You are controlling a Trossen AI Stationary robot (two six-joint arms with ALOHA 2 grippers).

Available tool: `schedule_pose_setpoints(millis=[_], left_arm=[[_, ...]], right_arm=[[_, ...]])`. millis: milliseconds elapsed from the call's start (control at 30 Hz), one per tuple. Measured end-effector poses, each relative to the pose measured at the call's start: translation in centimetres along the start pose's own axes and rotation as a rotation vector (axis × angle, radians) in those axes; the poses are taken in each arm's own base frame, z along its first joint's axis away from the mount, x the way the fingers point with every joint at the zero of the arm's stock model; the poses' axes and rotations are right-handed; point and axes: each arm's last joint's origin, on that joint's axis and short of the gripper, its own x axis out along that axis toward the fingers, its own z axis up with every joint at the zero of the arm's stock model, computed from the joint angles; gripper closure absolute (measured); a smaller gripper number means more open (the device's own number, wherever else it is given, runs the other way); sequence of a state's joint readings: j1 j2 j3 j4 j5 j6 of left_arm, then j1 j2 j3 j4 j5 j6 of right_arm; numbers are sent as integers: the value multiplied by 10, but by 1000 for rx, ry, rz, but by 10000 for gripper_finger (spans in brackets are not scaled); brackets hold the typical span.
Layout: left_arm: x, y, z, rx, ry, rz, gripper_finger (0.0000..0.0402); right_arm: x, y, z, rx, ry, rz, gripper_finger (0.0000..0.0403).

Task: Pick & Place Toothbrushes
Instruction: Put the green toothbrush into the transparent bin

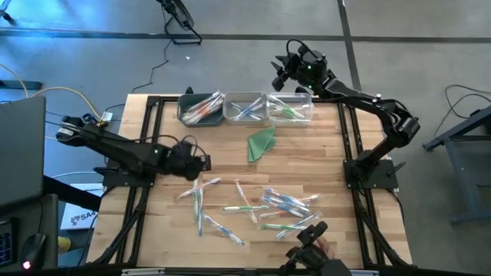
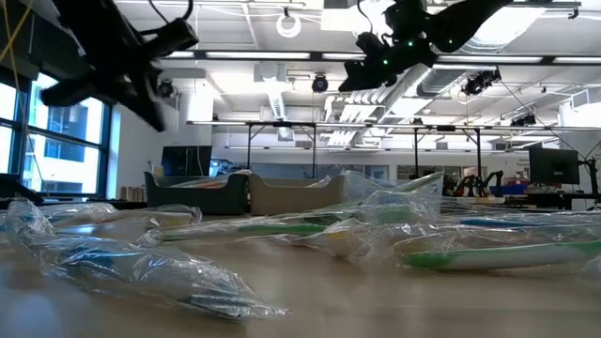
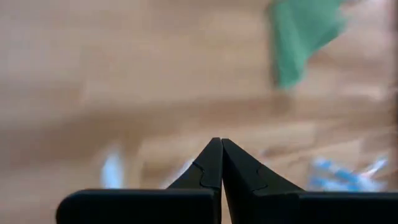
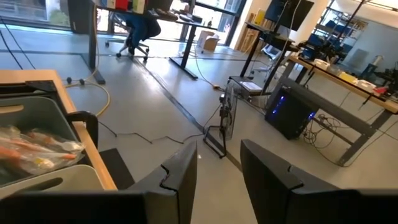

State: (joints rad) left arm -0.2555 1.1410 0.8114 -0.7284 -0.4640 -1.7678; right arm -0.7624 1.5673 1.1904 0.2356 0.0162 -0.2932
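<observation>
Wrapped toothbrushes before green triangle

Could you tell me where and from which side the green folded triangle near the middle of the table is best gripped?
I would take the green folded triangle at its narrow lower tip, coming straight down from above. It lies flat on the wooden table, apart from the bins and the wrapped toothbrushes, so nothing crowds that corner. A thin flat sheet offers only an edge or point to pinch.

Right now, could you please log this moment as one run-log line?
left gripper shut, empty, above table | right gripper open, empty, beyond bins | toothbrushes loose on table
</observation>
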Motion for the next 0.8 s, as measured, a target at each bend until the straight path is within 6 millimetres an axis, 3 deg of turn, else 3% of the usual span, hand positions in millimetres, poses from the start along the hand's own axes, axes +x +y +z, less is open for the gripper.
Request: schedule_pose_setpoints(millis=[167, 367, 800], left_arm=[[-12, -5, -16, -116, 180, 178, 401], [-17, -5, -30, -233, 274, 214, 401], [4, 3, -51, -218, 271, 348, 401]], right_arm=[[0, 0, 0, 0, 0, 3, 287], [0, 1, 0, 8, -13, 48, 287], [0, 2, 0, 2, -15, 54, 287]])
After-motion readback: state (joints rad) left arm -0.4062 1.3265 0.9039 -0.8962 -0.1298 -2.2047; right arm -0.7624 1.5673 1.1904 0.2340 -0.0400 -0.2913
